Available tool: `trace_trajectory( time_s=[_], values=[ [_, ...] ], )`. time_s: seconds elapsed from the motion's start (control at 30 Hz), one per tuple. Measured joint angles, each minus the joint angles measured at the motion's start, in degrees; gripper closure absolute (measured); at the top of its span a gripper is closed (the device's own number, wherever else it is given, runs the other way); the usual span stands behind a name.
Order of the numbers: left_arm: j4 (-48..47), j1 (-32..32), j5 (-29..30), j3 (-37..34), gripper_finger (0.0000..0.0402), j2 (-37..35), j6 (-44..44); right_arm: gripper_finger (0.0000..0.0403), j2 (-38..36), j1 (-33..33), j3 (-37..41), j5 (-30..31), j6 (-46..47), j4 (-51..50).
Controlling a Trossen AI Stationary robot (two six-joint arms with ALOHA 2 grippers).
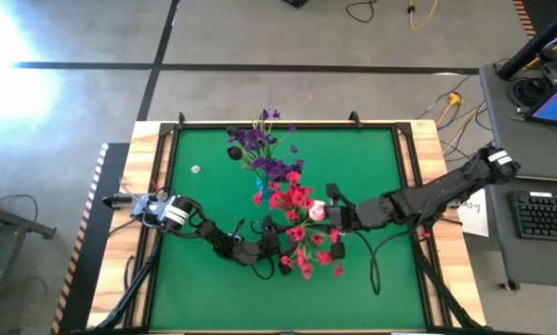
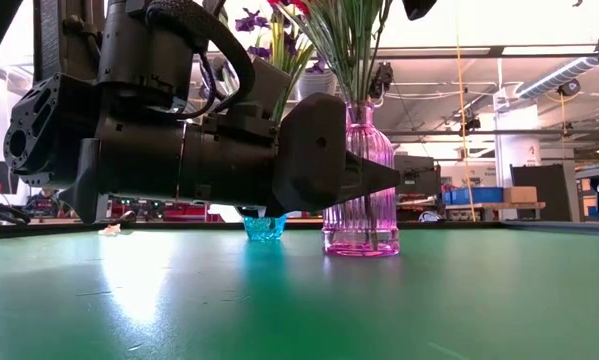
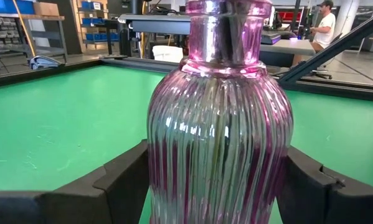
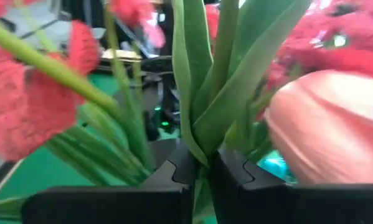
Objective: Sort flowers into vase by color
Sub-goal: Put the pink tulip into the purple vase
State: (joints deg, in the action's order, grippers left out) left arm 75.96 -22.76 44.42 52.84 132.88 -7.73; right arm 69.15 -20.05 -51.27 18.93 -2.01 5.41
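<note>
Left wrist view is mostly one ribbed pink glass vase, bulgy body and narrow neck, with the left gripper fingers spread wide, one on each side of it, near the middle of the green surface. Low view adds a second, small blue glass vase behind. The high view shows both flower bunches, purple flowers and red flowers. Right gripper fingers are pinched shut on a green tulip stem, pink bud beside.
</note>
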Motion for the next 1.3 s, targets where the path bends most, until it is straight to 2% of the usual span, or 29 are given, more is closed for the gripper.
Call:
trace_trajectory(
  time_s=[0.1,0.3,0.7,0.97,1.1,1.3],
  values=[
    [-0.08,0.0,0.0,0.0,0.0134,0.0,-0.4,0.0381,-0.79,-0.02,0.0,2.07,0.01,-1.25],
    [-0.13,0.0,0.0,0.0,0.0134,0.0,-0.5,0.0381,-0.98,-0.02,-0.02,2.0,0.19,-1.29],
    [-0.39,0.0,0.03,-0.02,0.0134,0.02,-0.54,0.0381,3.58,-0.02,-0.02,1.64,1.41,-1.93],
    [-0.42,0.0,0.02,-0.02,0.0134,0.02,-0.54,0.0376,2.49,-0.04,-0.02,1.51,1.53,-0.77],
    [-0.52,0.0,0.02,-0.04,0.0134,0.04,-0.52,0.0345,1.76,-0.04,-0.09,0.12,2.55,-0.38],
    [-0.59,0.0,0.02,-0.04,0.0134,0.04,-0.52,0.0267,1.52,-0.16,-0.09,0.11,4.23,-0.89]
  ],
)
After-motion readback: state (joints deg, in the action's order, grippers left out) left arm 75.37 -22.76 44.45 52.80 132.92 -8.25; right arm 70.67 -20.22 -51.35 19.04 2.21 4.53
